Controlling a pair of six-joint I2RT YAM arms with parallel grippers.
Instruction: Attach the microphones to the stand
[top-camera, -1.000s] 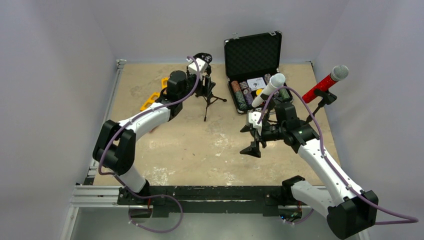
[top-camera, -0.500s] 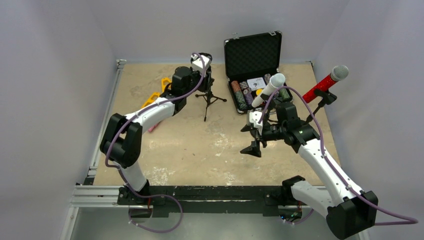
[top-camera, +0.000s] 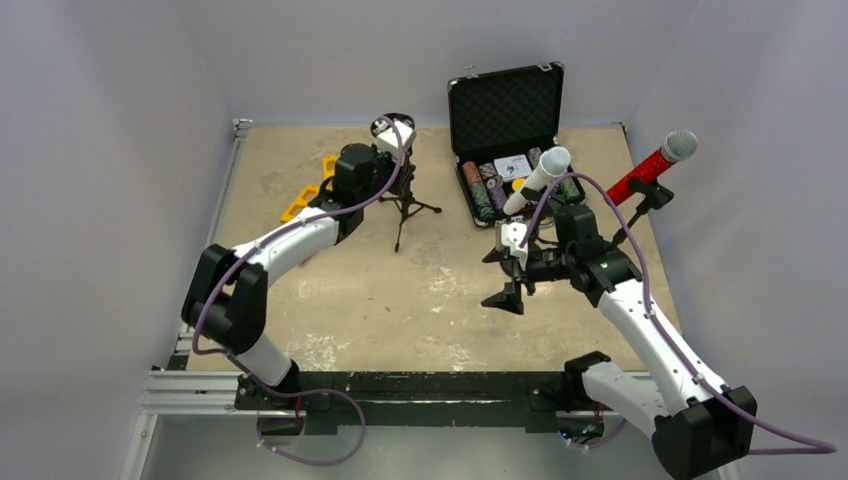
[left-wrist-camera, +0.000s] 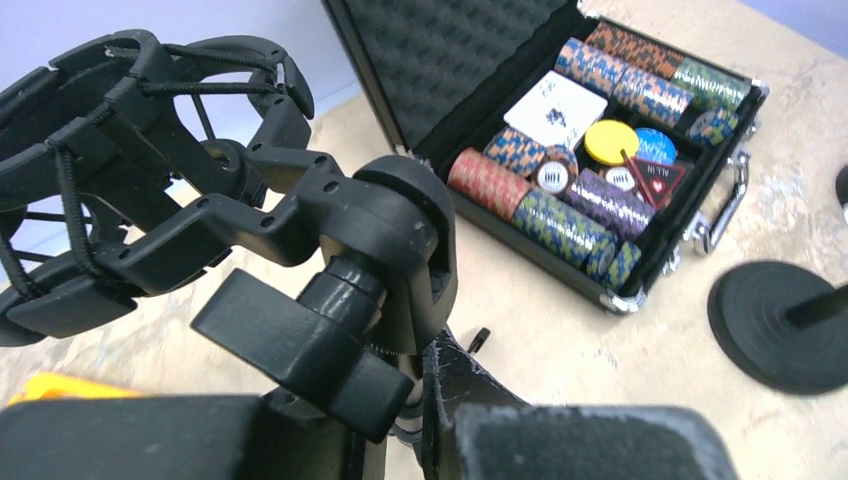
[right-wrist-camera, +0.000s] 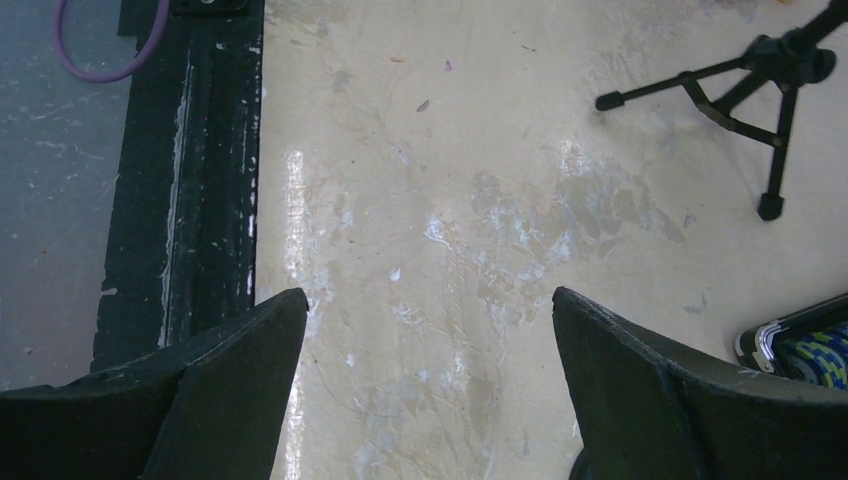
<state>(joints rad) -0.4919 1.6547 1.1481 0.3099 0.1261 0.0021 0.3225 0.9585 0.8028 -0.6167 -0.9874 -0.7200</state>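
Note:
A black tripod stand (top-camera: 404, 206) with an empty ring-shaped shock mount (top-camera: 393, 126) stands at the back left. My left gripper (top-camera: 385, 165) is shut on the stand's post just under the mount. In the left wrist view the mount (left-wrist-camera: 130, 170) and its clamp knob (left-wrist-camera: 300, 350) fill the frame above the left gripper (left-wrist-camera: 440, 375). The white microphone (top-camera: 540, 178) and the red microphone (top-camera: 652, 162) each sit tilted on a stand at the right. My right gripper (top-camera: 505, 268) hangs open over bare table, left of the white microphone, and the right gripper (right-wrist-camera: 430, 310) holds nothing.
An open black case (top-camera: 505, 110) of poker chips lies at the back centre, also seen as the case (left-wrist-camera: 420, 60) in the left wrist view. Yellow triangular pieces (top-camera: 305, 195) lie behind the left arm. A round stand base (left-wrist-camera: 780, 325) sits right of the case. Tripod legs (right-wrist-camera: 760, 110) show ahead of the right gripper.
My left gripper has closed on the tripod stand's post, and the stand has shifted a little to the left. The right arm has barely moved.

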